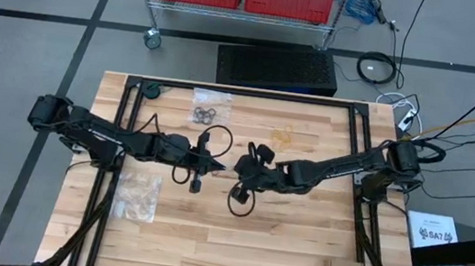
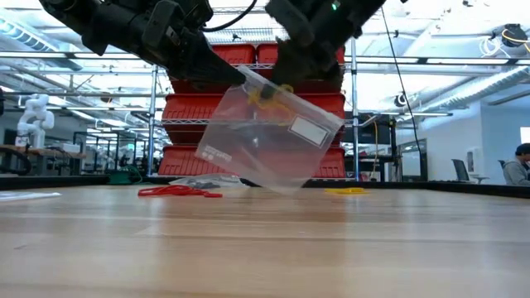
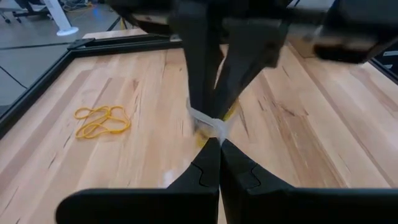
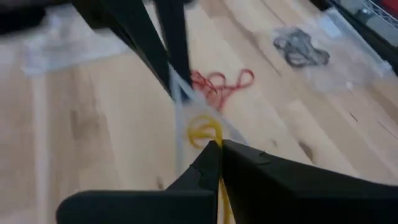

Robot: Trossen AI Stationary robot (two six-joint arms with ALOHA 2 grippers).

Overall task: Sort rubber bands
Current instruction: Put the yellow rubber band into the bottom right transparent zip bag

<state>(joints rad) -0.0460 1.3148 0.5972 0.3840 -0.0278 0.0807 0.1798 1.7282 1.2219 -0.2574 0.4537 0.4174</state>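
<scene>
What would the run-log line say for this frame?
phase: bagging | left gripper: shut on clear bag | right gripper: shut on yellow band | bag: lifted off table | red bands: on table | tan bands: on table

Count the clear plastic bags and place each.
3. The raised bag hangs over the middle, pinched by the left end effector. The far bag lies by the back edge, the near bag left of centre toward the front. The arms may hide others.
</scene>
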